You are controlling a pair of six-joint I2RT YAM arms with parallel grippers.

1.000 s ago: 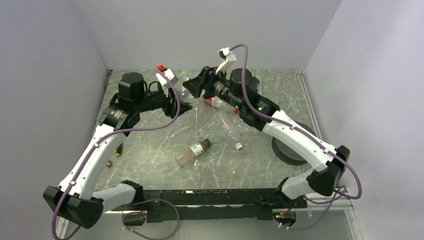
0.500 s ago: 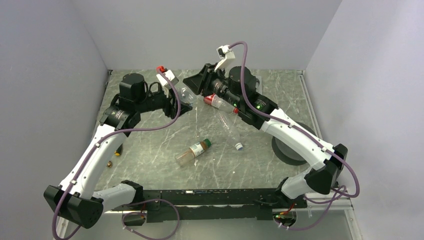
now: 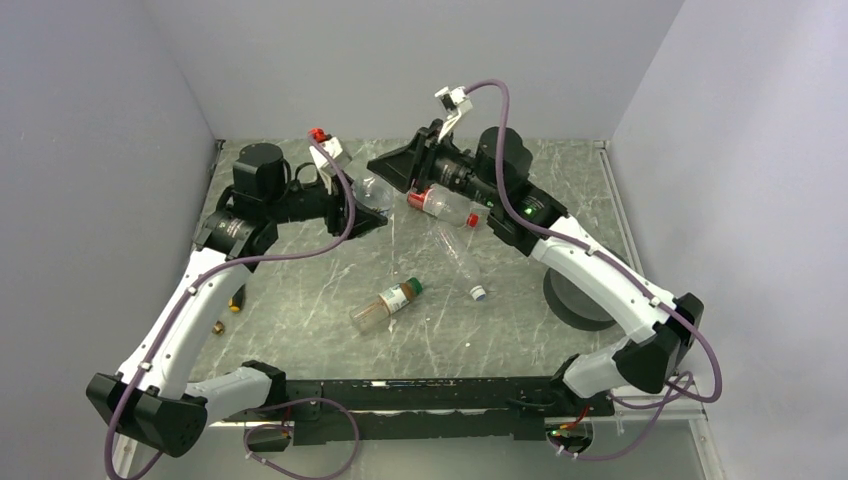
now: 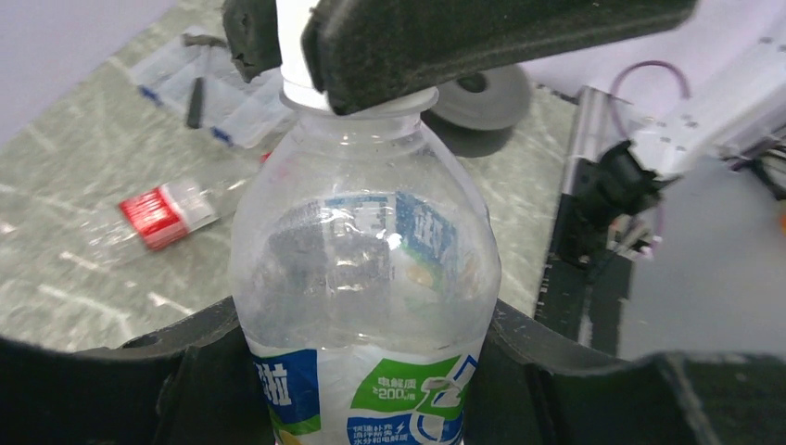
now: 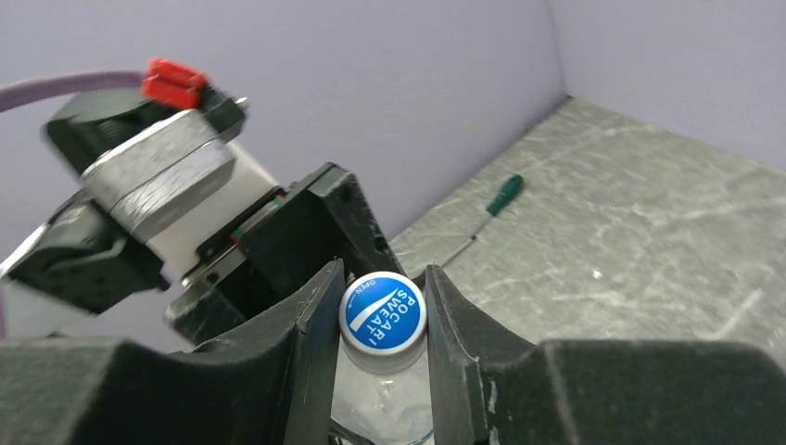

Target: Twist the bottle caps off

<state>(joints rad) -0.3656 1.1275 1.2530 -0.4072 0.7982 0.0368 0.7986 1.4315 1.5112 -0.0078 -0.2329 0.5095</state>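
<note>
left arm (image 3: 185, 305), right arm (image 3: 600, 275): white links, black joints | purple cable (image 3: 490, 84) ran along each (looped bottom left) | right gripper (image 5: 380, 283): black wedge fingers

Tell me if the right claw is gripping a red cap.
No, the right claw is shut on a blue-and-white cap.
</note>
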